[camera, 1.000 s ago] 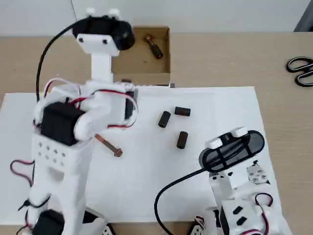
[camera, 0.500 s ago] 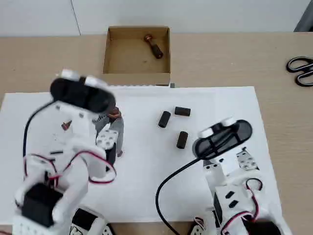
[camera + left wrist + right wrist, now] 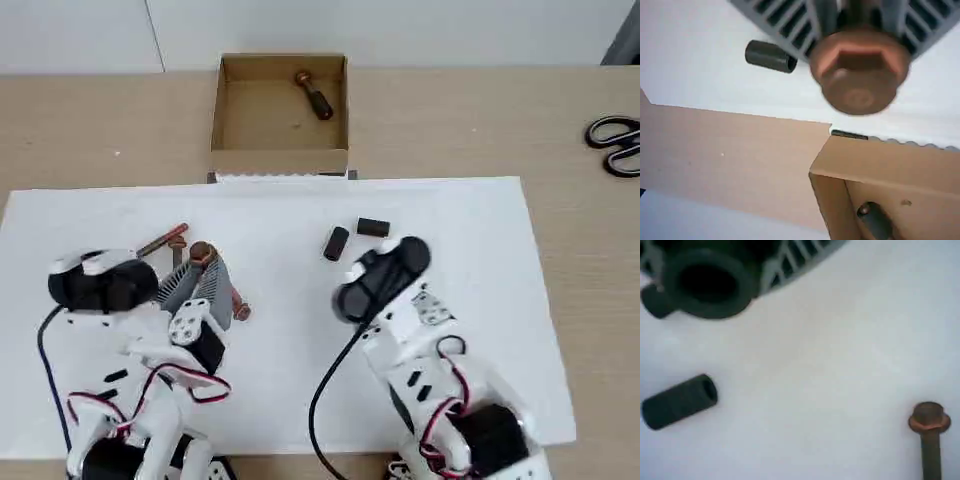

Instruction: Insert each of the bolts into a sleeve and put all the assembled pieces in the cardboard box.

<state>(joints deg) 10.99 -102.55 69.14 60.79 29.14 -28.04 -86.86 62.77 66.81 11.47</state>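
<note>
Relocated: left gripper [image 3: 203, 270], from 12 o'clock cardboard box [image 3: 280, 160] to 9 o'clock, clamping bolt [image 3: 203, 253]; right gripper [image 3: 715, 270] advanced, clamping sleeve [image 3: 707, 285].

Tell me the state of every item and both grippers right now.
Left gripper: jaws shut.
Held bolt: gripped, no sleeve on it.
Right gripper: jaws shut.
Held sleeve: gripped, bore empty.
Loose bolts: lying flat, unsleeved.
Loose sleeves: lying flat, empty.
Cardboard box: open, one assembled piece inside.

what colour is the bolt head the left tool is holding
Coppery brown; the bolt head shows best in the left wrist view.
</note>
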